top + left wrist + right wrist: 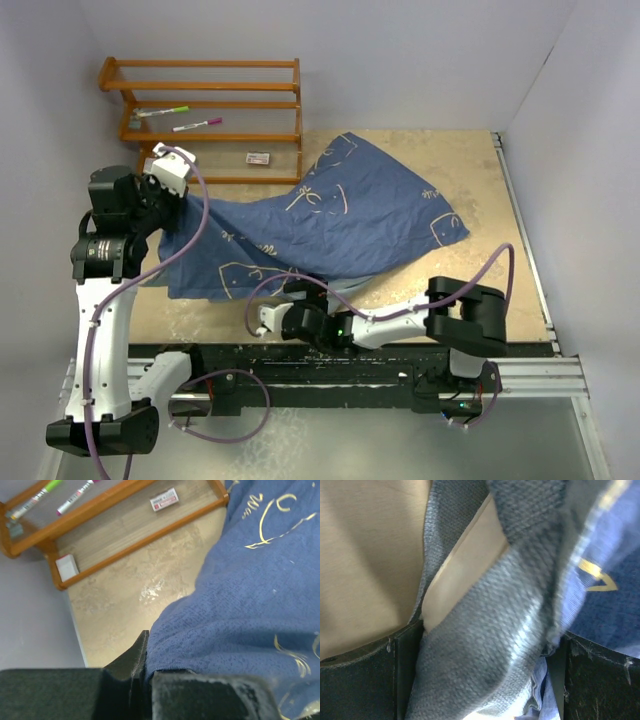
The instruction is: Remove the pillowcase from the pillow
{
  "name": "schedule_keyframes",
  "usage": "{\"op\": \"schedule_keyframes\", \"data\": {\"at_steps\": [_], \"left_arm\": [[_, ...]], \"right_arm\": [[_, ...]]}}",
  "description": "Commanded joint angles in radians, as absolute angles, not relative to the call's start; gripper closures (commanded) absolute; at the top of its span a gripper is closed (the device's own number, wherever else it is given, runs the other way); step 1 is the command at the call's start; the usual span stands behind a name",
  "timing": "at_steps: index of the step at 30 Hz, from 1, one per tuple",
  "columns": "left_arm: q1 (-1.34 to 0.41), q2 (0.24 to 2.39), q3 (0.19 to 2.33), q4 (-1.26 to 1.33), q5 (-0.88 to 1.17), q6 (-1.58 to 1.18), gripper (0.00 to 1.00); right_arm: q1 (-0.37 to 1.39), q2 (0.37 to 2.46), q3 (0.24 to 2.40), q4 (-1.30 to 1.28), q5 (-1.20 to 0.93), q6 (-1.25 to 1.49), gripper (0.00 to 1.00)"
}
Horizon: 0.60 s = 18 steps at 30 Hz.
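The large soft blue fabric pillowcase (pixel 345 215) with cream line-drawn fish and script lies spread over the tan speckled surface (pixel 470 170), running from the left arm's raised wrist across to a loose corner at the right; its left end is lifted off the surface and the rest drapes down flat. The left claw (pixel 149 666) is closed on that lifted edge, the blue cloth pinched between its black fingers (pixel 131 666) in the left wrist view. The right arm reaches leftward along the near edge, and the right claw (pixel 490 680) has a thick fold of the paler blue-grey inner side filling the gap between its fingers (pixel 370 680), touching both, but it is still open and not yet gripping the pillowcase at its near hem. A pale cream strip shows between the folds in the right wrist view (whether pillow or surface, I cannot tell). Behind the left arm an orange-brown wooden slatted rack (pixel 200 63) sits at the back of the surface, carrying a green-tipped marker (pixel 165 111), a pink-tipped marker (pixel 197 124) and a small red-and-white labelled block (pixel 258 158).
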State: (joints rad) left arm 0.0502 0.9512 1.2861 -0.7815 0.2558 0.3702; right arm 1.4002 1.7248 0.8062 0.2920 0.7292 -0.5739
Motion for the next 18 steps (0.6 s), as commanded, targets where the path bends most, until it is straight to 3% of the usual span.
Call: {"op": "schedule_keyframes", "data": {"at_steps": [1, 3, 5, 8, 11, 14, 18], "left_arm": [[0.057, 0.933, 1.273, -0.761, 0.285, 0.378, 1.0], [0.057, 0.933, 1.276, -0.761, 0.292, 0.375, 1.0], [0.057, 0.936, 1.277, -0.761, 0.294, 0.369, 1.0], [0.057, 0.939, 1.271, -0.756, 0.294, 0.357, 1.0], [0.057, 0.933, 1.247, -0.728, 0.284, 0.35, 0.97], [0.057, 0.909, 1.187, -0.686, 0.326, 0.361, 0.63], [0.058, 0.845, 1.096, -0.636, 0.445, 0.372, 0.47]], "right_arm": [[1.301, 1.781, 0.88, 0.335, 0.704, -0.599, 0.03], [1.285, 1.821, 0.898, 0.328, 0.713, -0.594, 0.06], [1.277, 1.849, 0.914, 0.322, 0.739, -0.582, 0.16], [1.265, 1.856, 0.921, 0.358, 0.802, -0.557, 0.48], [1.259, 1.777, 0.942, 0.393, 0.842, -0.54, 0.97], [1.242, 1.63, 0.991, 0.393, 0.775, -0.486, 1.0], [1.202, 1.476, 1.219, 0.158, 0.594, -0.334, 1.0]]}}
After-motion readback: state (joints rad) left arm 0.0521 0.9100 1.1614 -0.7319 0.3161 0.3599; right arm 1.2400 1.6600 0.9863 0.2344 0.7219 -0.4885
